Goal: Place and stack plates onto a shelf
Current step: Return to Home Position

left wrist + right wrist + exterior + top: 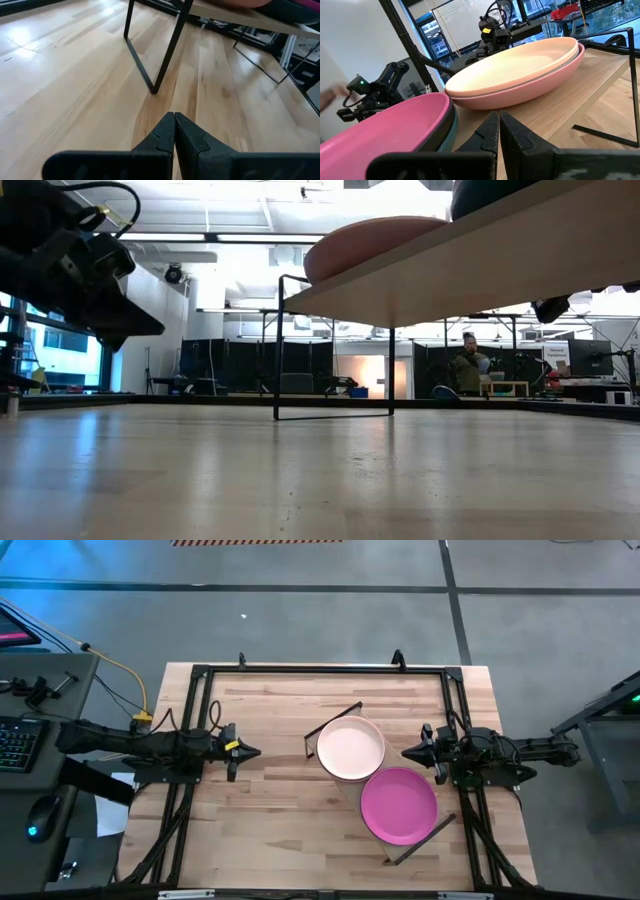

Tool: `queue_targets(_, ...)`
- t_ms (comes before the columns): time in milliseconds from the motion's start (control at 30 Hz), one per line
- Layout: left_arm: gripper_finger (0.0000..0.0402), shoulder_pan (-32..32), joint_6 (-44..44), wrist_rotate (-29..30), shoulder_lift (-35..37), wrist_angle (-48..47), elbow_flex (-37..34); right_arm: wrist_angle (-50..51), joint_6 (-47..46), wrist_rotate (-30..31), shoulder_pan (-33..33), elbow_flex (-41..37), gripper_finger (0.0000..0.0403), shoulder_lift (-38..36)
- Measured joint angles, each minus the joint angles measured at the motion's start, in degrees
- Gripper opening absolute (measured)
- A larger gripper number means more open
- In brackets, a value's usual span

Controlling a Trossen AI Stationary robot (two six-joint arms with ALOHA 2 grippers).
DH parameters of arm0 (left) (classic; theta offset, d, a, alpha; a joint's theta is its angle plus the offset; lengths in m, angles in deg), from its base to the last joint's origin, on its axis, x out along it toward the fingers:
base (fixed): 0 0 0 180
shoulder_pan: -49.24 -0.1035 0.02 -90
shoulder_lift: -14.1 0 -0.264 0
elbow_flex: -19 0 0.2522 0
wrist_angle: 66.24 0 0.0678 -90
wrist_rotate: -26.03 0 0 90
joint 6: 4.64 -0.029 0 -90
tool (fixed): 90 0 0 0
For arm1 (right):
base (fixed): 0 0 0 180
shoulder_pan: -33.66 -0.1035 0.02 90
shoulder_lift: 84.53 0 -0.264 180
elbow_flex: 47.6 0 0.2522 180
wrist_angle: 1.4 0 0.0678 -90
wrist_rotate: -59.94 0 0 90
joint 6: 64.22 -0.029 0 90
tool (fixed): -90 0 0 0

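On wood table (280, 740): shelf (480, 270) holding plates (350, 748) | left claw (257, 751), right claw (406, 752) closed | workshop behind

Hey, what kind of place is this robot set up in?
Probably a robotics lab in an open industrial hall: bare concrete floor, a keyboard beside the wooden table, and a person among distant desks.

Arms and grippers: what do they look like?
The left arm and right arm are black and jointed. The left gripper and right gripper each have two black wedge-shaped fingers tapering to a point. A yellow tag sits behind the left gripper; a yellow cable runs toward that arm.
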Motion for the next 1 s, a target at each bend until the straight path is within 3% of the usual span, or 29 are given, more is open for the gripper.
queue_targets(367, 0.0001, 0.10, 0.03, -0.08, 0.68, -0.21, 0.00, 0.00, 0.01, 0.00, 0.01, 0.00, 0.0000, 0.00)
queue_targets(700, 0.0001, -0.62, 0.06, -0.18, 21.23, 0.26, 0.03, 0.00, 0.02, 0.00, 0.00, 0.00, 0.0000, 0.00)
queue_targets(833, 0.0001, -1.67, 0.07, 0.15, 21.14, 6.18, 0.02, -0.09, 0.01, 0.05, 0.00, 0.00, 0.0000, 0.07)
queue_targets(1000, 0.0001, -1.49, 0.06, 0.05, 21.15, 6.58, -0.03, -0.04, 0.02, 0.04, 0.01, 0.00, 0.0000, 0.07)
